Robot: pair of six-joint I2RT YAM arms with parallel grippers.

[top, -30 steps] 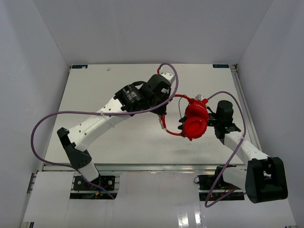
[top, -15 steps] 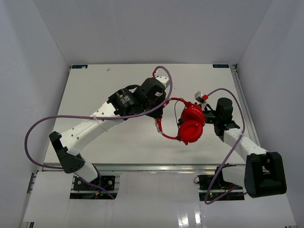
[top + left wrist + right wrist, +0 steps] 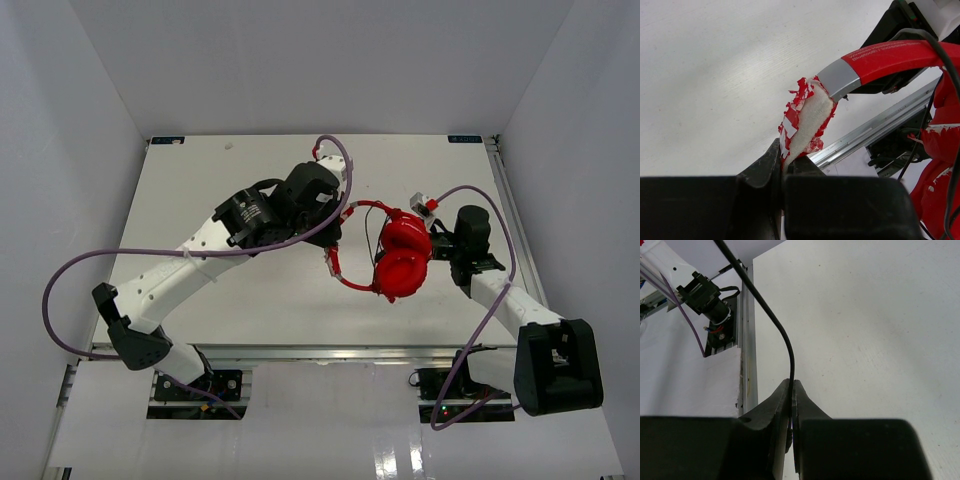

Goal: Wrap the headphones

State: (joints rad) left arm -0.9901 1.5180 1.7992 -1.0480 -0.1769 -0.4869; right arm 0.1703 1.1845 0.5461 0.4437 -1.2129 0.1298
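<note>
The left arm (image 3: pixel 190 265) rises from its base at the near left edge of the table (image 3: pixel 270 305) and slants in toward the middle. The right arm (image 3: pixel 505 300) stands up from the near right and reaches only a little way in.

In the right wrist view the right jaws are pressed together on the cable (image 3: pixel 789 355), a thin black line pinched right at the tips. From there it climbs in a curve up and to the left and leaves the view. Bare white table lies under it, with a metal rail (image 3: pixel 746 340) along the table edge on the left.

In the left wrist view the left jaws are pinching the worn middle (image 3: pixel 807 117) of the headband (image 3: pixel 890 54), where white padding shows through a peeling red skin. Past that part come a grey metal piece (image 3: pixel 839 81) and then the smooth red band with white lettering, held clear of the table. A red ear cup (image 3: pixel 940 145) shows at the right edge, the cable running down past it.

Seen from above, the headphones (image 3: pixel 402 258) are right of the table's centre, between the two wrists, the two cups one behind the other and the band curving out to the left. Whether the cups touch the table I cannot tell.
</note>
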